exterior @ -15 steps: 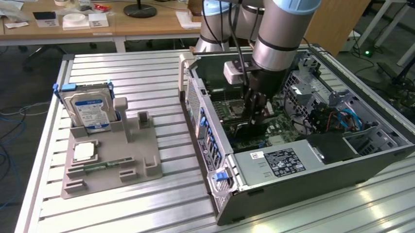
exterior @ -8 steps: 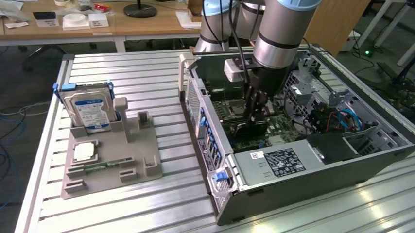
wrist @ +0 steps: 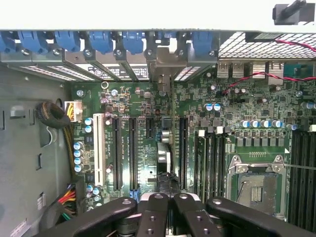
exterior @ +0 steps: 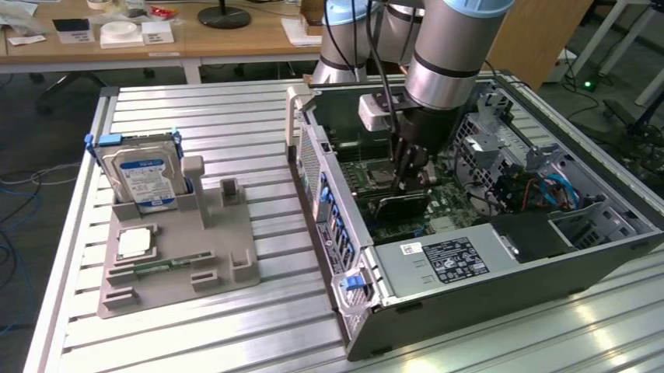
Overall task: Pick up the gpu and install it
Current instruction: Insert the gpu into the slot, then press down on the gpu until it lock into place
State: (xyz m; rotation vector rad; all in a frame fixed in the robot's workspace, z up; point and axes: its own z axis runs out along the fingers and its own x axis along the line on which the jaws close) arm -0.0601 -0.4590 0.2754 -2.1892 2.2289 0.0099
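Observation:
The gpu point(exterior: 400, 205) stands on edge in the motherboard inside the open computer case point(exterior: 334, 233). In the wrist view the gpu point(wrist: 163, 154) appears edge-on as a thin dark card in a slot, and its metal bracket point(wrist: 165, 74) meets the case's rear wall. My gripper point(exterior: 408, 179) hangs straight down right over the card's top edge. The black fingers point(wrist: 158, 217) are shut together over that edge. Whether they pinch the card or only rest above it is unclear.
Empty expansion slots point(wrist: 118, 153) and the bare CPU socket point(wrist: 254, 185) flank the card. A power supply point(exterior: 456, 260) and cables point(exterior: 550, 190) fill the case's other end. On the exterior view's left, a grey holder point(exterior: 223, 256) carries a hard drive point(exterior: 145, 175) and a CPU chip point(exterior: 135, 242).

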